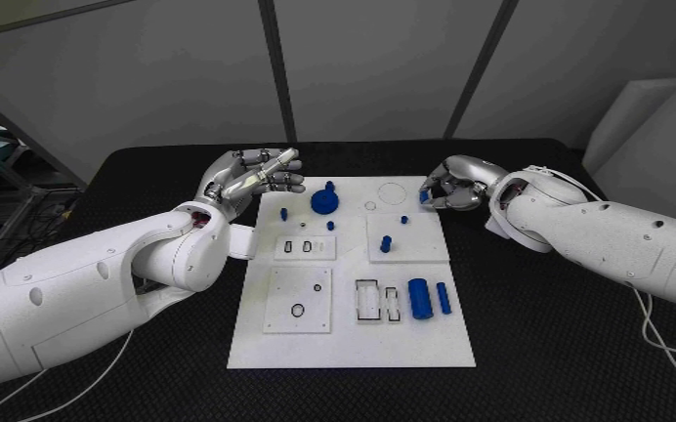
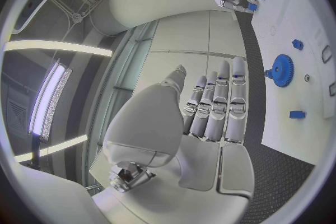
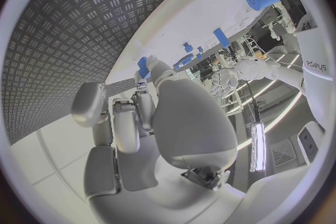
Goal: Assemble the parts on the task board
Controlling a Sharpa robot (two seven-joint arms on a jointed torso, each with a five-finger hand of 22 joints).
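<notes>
Black textured table before grey wall panels, with the flat white task board (image 1: 353, 344) at centre carrying loose blue plastic parts: a blue toothed gear (image 1: 325, 201), a thick blue cylinder (image 1: 420, 298) and a thinner blue pin (image 1: 443, 297). Right hand (image 1: 453, 186), at the board's far right corner, pinches a small blue block (image 3: 143, 65), so a pick looks complete; next it must be carried to a matching recess and aligned. Left hand (image 1: 255, 176) hovers at the far left corner, fingers straight, side by side, holding nothing; the head view shows the pinched block, the right wrist view too shows it at the fingertips.
</notes>
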